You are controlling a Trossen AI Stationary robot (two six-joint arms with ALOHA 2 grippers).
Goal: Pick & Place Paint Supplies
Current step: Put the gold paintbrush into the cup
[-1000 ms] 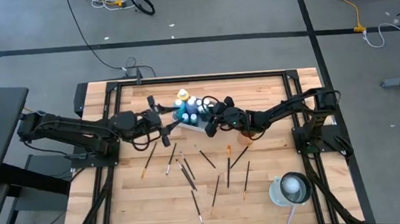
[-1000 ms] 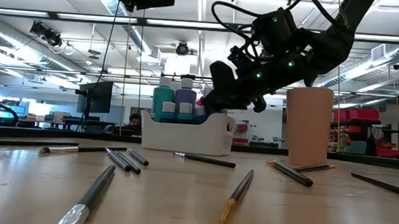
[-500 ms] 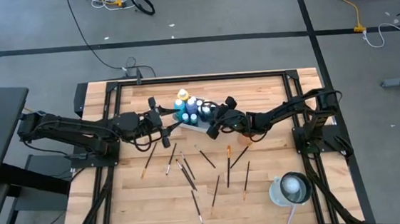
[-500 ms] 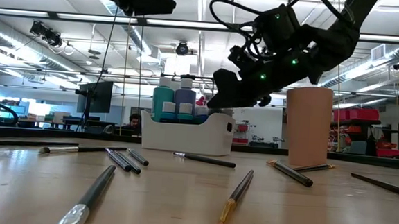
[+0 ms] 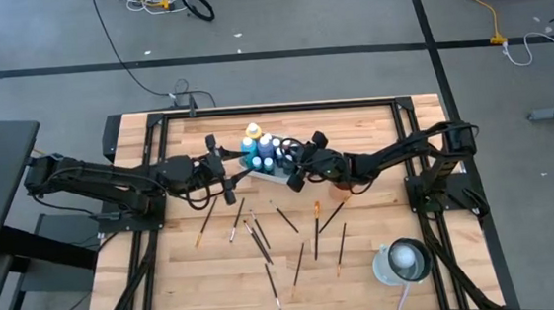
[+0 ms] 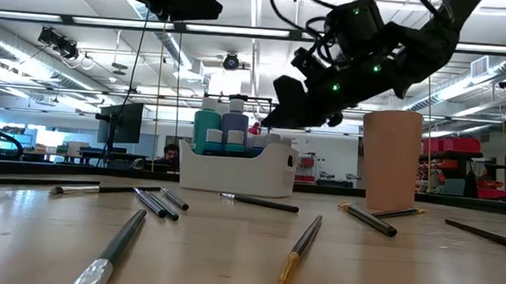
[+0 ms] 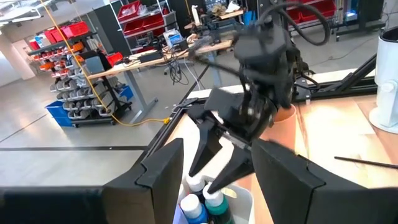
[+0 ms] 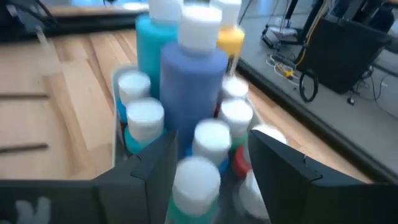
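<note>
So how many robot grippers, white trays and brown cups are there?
grippers: 2 (left gripper, right gripper)
white tray: 1
brown cup: 1
total: 4

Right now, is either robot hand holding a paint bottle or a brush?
No, nothing is held. The right gripper hangs open above the bottles in the tray; the left gripper waits open beside it.

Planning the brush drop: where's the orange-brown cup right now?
High view: the cup stands just right of the white tray of bottles, mostly hidden under the right arm; brushes lie in front.
</note>
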